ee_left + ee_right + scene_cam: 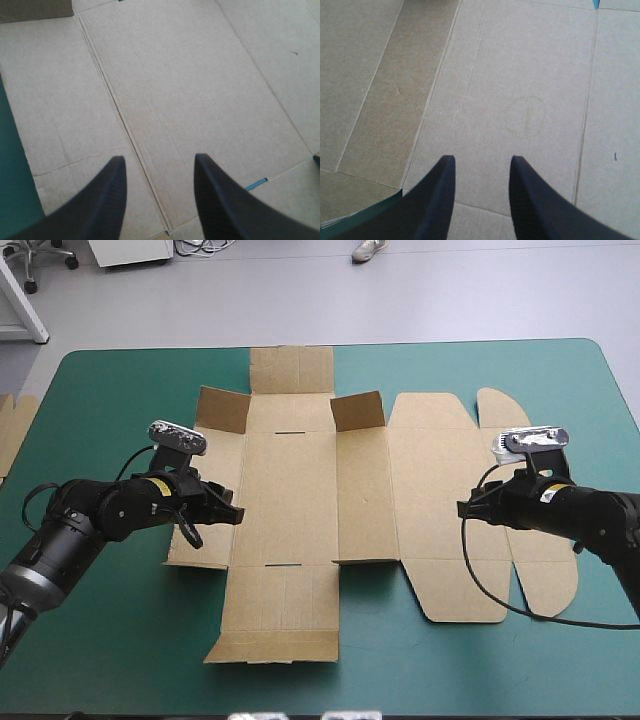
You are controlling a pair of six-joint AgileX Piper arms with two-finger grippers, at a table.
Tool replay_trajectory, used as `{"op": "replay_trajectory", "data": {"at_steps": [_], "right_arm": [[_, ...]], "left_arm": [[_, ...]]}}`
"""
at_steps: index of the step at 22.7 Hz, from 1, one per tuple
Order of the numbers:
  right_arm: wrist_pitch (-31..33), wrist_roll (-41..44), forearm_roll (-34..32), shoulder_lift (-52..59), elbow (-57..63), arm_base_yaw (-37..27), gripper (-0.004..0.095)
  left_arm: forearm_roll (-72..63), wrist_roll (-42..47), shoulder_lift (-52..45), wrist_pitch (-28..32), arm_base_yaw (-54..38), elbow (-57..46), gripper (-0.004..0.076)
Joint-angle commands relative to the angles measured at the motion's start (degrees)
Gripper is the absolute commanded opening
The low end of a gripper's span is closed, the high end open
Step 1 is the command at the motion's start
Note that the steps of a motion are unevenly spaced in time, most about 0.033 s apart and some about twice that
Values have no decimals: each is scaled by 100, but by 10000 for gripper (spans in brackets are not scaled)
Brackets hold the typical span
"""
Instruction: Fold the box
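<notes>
From above I saw the box [300,500] lying unfolded mid-table on the teal-green cover [120,640], left gripper [232,512] over its left panel, right gripper [465,508] over its right. Left wrist view: fingers [100,200] parted, holding nothing, brown board beneath. Right wrist view: the same.

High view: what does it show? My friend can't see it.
A flat brown box lies spread on the teal-green table, two small flaps standing up near its far side. The left hand hangs over its left edge, the right hand over its right part.
</notes>
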State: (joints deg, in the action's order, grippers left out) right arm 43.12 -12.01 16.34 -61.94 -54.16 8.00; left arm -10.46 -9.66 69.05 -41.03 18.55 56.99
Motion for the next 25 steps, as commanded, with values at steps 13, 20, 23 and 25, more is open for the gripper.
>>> {"op": "replay_trajectory", "data": {"at_steps": [13,20,23,25], "right_arm": [[-256,-50,40,75,-190,5,337],[-86,-68,40,75,-201,5,340],[-110,-120,34,75,-201,5,363],[-110,-136,34,75,-201,5,381]], "left_arm": [[94,45,-125,184,37,195,312],[450,72,-125,168,37,195,313],[504,507,-125,228,-24,195,334],[484,557,-125,216,-136,195,371]]}}
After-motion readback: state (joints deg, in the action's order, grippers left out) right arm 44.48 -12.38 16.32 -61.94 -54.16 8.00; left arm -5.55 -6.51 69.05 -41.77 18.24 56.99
